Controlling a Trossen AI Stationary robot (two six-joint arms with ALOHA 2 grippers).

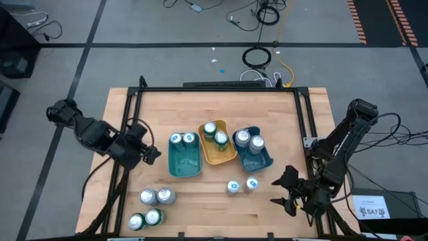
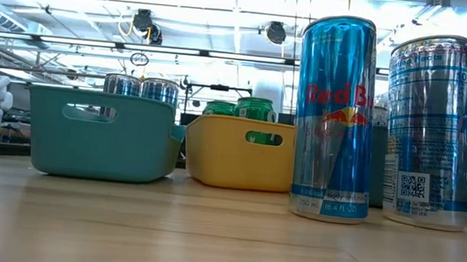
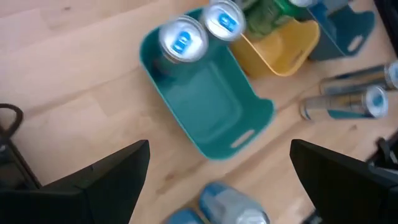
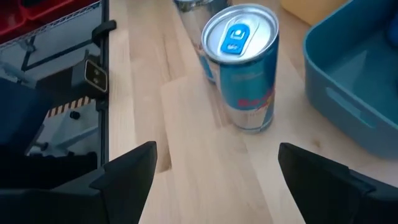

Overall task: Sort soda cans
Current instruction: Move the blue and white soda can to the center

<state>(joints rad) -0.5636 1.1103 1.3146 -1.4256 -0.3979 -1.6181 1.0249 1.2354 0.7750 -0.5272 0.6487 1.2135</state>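
The right hand (image 1: 289,192), jaws spread and empty, hovers low with an upright blue can (image 4: 244,65) standing on the tabletop (image 1: 200,201) just ahead of its fingers, nearer than the open left hand (image 1: 148,152).

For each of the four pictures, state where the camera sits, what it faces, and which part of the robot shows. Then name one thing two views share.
High view: above the table, looking straight down on three trays; both arms show, left gripper and right gripper open.
Low view: at table-top height, looking level across; a tip of the left gripper shows.
Left wrist view: on the left arm, facing the teal tray; its own fingers show.
Right wrist view: on the right arm, facing a blue can; its own fingers show.
Shared: the teal tray shows in the high, low and left wrist views.
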